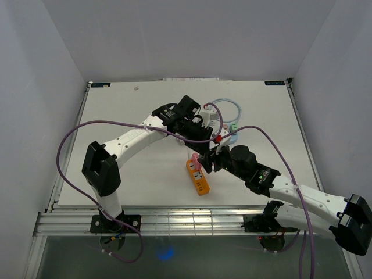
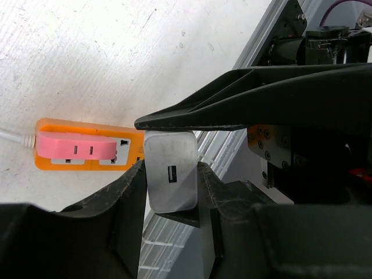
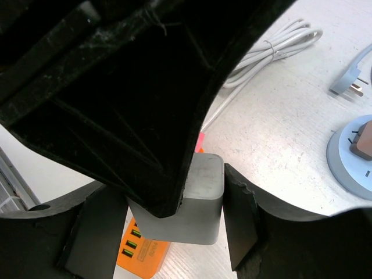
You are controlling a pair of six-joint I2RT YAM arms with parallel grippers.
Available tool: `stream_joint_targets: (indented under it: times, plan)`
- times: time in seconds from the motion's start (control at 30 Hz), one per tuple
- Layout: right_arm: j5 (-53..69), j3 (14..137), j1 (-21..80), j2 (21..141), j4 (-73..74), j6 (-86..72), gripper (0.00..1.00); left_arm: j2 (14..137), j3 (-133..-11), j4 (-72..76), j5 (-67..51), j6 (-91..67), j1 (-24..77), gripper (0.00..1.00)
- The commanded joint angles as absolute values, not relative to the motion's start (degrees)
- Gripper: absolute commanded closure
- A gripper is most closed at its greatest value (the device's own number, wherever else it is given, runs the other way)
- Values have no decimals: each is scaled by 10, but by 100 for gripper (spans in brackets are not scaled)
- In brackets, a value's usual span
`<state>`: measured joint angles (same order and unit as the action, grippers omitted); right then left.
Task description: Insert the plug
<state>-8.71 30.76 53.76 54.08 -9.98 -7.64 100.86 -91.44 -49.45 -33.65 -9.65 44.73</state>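
The grey charger plug (image 2: 171,174) is held clear of the bench (image 1: 145,174), high above one end of the orange power strip (image 1: 199,179); its sides are pinched by the left hand (image 2: 170,168); its other faces are likewise clamped by the right hand (image 3: 174,192).

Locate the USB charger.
The USB charger is held mid-air between the left gripper and right gripper, above the orange power strip, mid-table in the top view.
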Motion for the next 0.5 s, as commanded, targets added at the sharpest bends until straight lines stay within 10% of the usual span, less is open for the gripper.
stream_joint_targets:
  times: [0.0, 0.27, 0.47]
  plan:
    - [-83, 342, 540, 532, -142, -76, 77, 1012, -925, -487, -371, -80, 449, 86]
    - [-103, 333, 540, 514, -126, -88, 17, 995, -923, -482, -352, -74, 448, 100]
    - [-108, 308, 539, 455, -116, -97, 4, 955, -892, -460, -313, -73, 449, 100]
